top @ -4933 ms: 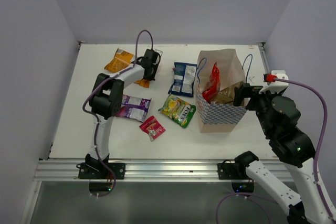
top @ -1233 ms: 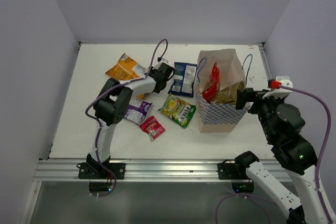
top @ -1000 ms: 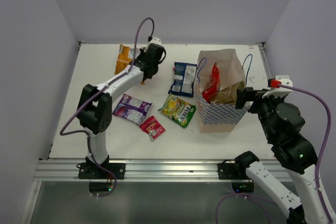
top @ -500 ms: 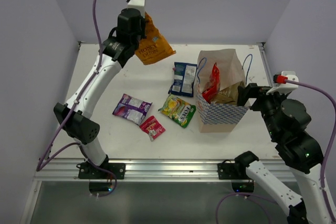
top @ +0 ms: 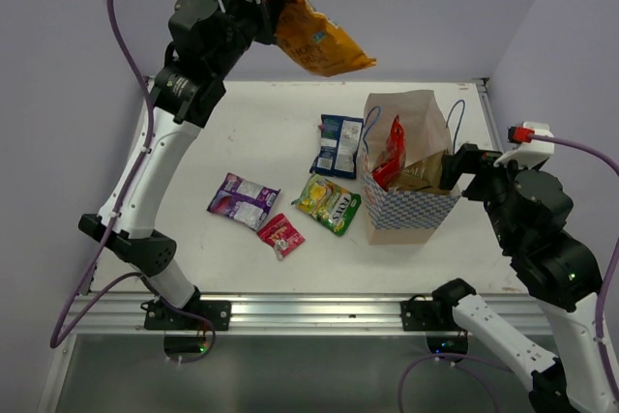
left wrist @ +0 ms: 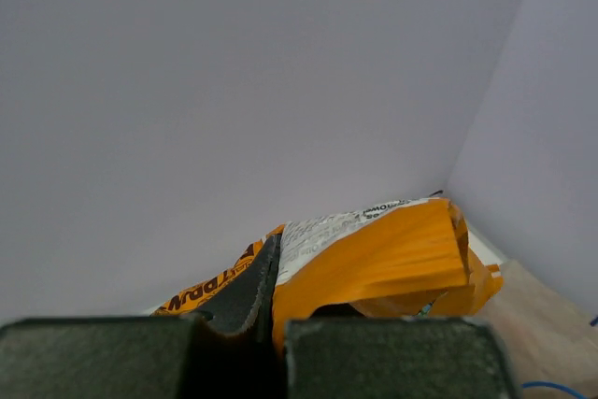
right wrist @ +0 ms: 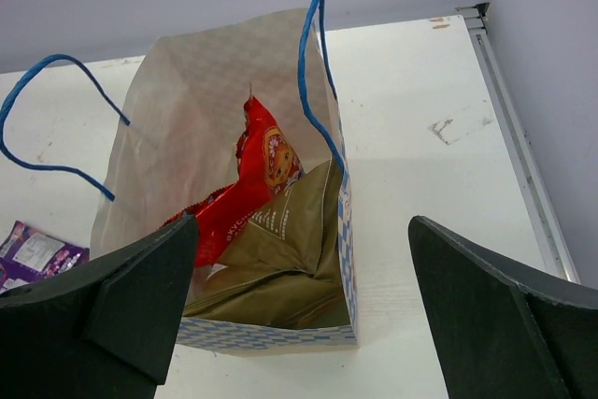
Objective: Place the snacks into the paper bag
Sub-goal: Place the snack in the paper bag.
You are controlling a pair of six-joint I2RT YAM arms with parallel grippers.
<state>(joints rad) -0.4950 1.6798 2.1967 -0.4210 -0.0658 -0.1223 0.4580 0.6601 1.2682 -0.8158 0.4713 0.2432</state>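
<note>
Left gripper point(top: 266, 9) clamping orange packet point(top: 319, 41), raised high

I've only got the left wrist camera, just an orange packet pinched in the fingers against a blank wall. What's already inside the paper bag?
Observer: A red foil packet and a brown foil packet stand in the tan paper bag with blue cord handles.
Operator: How high is my packet?
Observer: The crinkly orange packet hangs from the left gripper well above the white table, left of the bag in the top view.
Operator: Right gripper?
Observer: The right gripper is open, at the bag's right side.
</note>
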